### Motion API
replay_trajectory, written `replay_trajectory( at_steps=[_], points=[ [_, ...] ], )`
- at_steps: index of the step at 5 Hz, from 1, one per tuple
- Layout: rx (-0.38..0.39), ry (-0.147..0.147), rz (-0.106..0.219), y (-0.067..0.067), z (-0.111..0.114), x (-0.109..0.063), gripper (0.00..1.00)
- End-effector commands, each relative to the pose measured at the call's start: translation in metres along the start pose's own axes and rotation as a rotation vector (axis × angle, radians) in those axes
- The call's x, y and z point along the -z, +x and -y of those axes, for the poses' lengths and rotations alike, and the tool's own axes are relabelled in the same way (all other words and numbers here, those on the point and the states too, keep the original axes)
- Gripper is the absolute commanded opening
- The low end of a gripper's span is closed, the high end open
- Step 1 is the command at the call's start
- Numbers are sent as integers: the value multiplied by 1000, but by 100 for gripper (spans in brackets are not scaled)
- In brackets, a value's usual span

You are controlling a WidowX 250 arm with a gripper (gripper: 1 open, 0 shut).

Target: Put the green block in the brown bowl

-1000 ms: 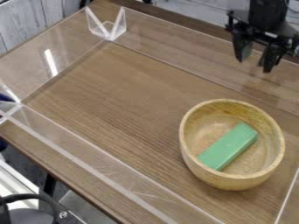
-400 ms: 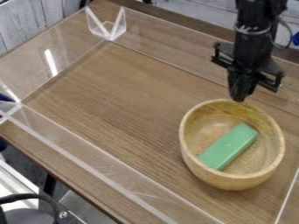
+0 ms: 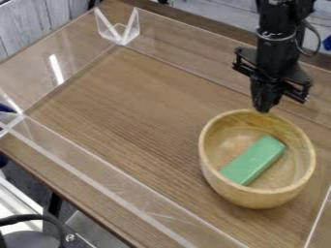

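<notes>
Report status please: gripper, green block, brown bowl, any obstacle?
Gripper shut, empty, above bowl's far rim. Green block lying inside brown bowl. No obstacle seen.

A green block [image 3: 253, 160] lies inside a brown bowl [image 3: 216, 170] on the wooden worktop [image 3: 116, 116], the black gripper [image 3: 269, 102] poised above the rim, jaws closed.

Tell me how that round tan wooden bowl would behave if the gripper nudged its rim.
The round tan wooden bowl looks thick-walled and rigid, so it should not flex. It is low and wide, so it would probably slide on the smooth wooden tabletop rather than tip. The flat green rectangular block lying inside would likely shift slightly.
</notes>
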State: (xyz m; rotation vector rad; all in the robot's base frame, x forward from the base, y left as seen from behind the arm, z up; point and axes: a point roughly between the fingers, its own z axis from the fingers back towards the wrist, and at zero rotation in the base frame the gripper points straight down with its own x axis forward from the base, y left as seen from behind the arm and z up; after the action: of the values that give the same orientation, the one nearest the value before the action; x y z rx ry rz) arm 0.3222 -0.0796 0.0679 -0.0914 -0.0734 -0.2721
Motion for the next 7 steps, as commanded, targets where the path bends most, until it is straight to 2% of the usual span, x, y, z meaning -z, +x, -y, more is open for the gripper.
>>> replay_trajectory(
  at_steps=[1,2,7],
  points=[
    [17,-9,0,-1,5,2,0],
    [19,-16,-19,-3,5,10,0],
    [7,-9,17,-2,-1,-4,0]
  ],
)
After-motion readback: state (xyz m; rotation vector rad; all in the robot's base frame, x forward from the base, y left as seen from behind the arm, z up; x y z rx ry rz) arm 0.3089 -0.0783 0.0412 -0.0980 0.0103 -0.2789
